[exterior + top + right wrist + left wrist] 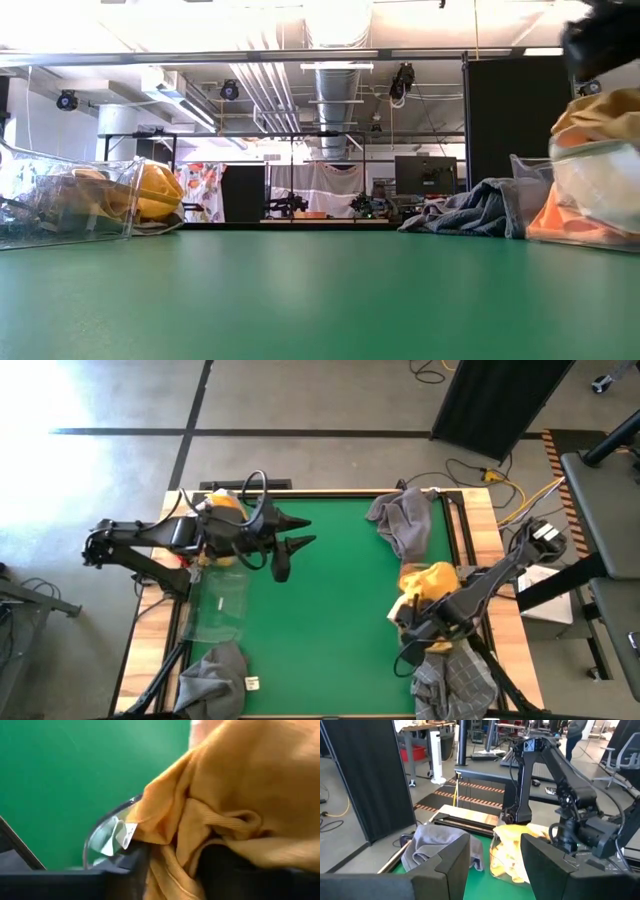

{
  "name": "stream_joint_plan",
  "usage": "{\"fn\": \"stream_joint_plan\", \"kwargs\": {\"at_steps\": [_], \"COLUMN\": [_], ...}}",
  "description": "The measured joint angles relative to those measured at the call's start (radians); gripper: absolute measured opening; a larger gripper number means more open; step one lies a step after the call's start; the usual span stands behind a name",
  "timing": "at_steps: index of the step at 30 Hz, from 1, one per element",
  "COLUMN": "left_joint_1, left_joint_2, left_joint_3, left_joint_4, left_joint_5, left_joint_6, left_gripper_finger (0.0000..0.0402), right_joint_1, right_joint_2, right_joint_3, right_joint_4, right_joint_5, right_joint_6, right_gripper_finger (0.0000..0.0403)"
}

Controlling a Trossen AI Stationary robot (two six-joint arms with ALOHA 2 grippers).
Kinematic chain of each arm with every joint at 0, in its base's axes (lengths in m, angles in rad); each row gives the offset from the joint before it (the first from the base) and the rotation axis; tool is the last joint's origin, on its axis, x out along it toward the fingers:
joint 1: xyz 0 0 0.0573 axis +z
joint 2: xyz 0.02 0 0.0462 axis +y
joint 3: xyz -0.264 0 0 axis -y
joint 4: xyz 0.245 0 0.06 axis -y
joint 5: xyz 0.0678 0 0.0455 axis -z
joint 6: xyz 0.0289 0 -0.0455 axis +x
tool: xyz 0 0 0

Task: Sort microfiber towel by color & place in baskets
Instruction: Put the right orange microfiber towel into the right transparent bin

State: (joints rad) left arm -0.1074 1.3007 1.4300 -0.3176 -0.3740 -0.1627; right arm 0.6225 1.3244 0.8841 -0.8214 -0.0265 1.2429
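While my right arm reaches in from the tabletop's right edge and bends down over the bin there, my right gripper [418, 628] hangs low above the right basket [600, 190]. An orange-yellow towel [235, 795] is bunched against my right jaws, draped over both dark fingers [125, 870] and spilling across the basket's clear rim. I cannot tell whether those jaws grip the cloth or merely lie under it; the fabric hides the gap.

My left arm stretches in from the left edge, forearm level, with my left gripper [296, 532] pointing across the green tabletop [330, 600] toward the right side. Its jaws stand partly apart and hold nothing.

Just behind my left wrist sits the left basket [70, 205], holding orange-yellow cloth [226, 508]. A second clear bin [220, 605] lies beside it nearer the front, next to a grey towel [212, 675] with a white tag at the front left corner. Another grey towel [404, 520] lies heaped at the far right corner, well apart from both jaws, and a grey checked cloth [455, 680] sits at the front right, just past my right gripper.
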Motion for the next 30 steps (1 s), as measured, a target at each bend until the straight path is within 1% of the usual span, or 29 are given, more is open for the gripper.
{"fn": "stream_joint_plan", "kwargs": {"at_steps": [3,5,7,11,15,19,21,24,28,30], "left_joint_1": [0.000,0.000,0.000,0.000,0.000,0.000,0.000,0.000,0.000,0.000], "left_joint_2": [-0.021,-0.037,-0.053,-0.078,-0.088,-0.088,-0.088,-0.090,-0.091,-0.091], "left_joint_3": [0.000,0.000,0.000,0.000,0.000,0.000,0.000,0.000,0.000,0.000], "left_joint_4": [-0.008,-0.028,-0.055,-0.101,-0.118,-0.118,-0.120,-0.150,-0.207,-0.231], "left_joint_5": [0.000,0.000,0.000,-0.001,-0.004,-0.005,-0.006,-0.006,-0.009,-0.009], "left_joint_6": [0.001,-0.003,-0.009,-0.014,-0.005,0.012,0.016,0.015,-0.004,-0.005], "left_gripper_finger": [0.0160,0.0160,0.0160,0.0160,0.0160,0.0160,0.0160,0.0160,0.0160,0.0160], "right_joint_1": [-0.009,-0.007,-0.007,-0.008,-0.005,0.014,0.022,0.024,0.033,0.032], "right_joint_2": [0.040,0.056,0.062,0.059,0.027,-0.010,-0.031,-0.052,-0.060,-0.054], "right_joint_3": [0.051,0.103,0.169,0.328,0.432,0.447,0.437,0.411,0.357,0.330], "right_joint_4": [0.002,-0.034,-0.119,-0.344,-0.474,-0.545,-0.595,-0.654,-0.637,-0.634], "right_joint_5": [-0.019,-0.034,-0.037,-0.023,0.009,0.104,0.149,0.159,0.160,0.158], "right_joint_6": [-0.087,-0.128,-0.173,-0.268,-0.330,-0.432,-0.442,-0.434,-0.459,-0.498], "right_gripper_finger": [0.0184,0.0207,0.0227,0.0262,0.0290,0.0312,0.0323,0.0338,0.0357,0.0366]}}
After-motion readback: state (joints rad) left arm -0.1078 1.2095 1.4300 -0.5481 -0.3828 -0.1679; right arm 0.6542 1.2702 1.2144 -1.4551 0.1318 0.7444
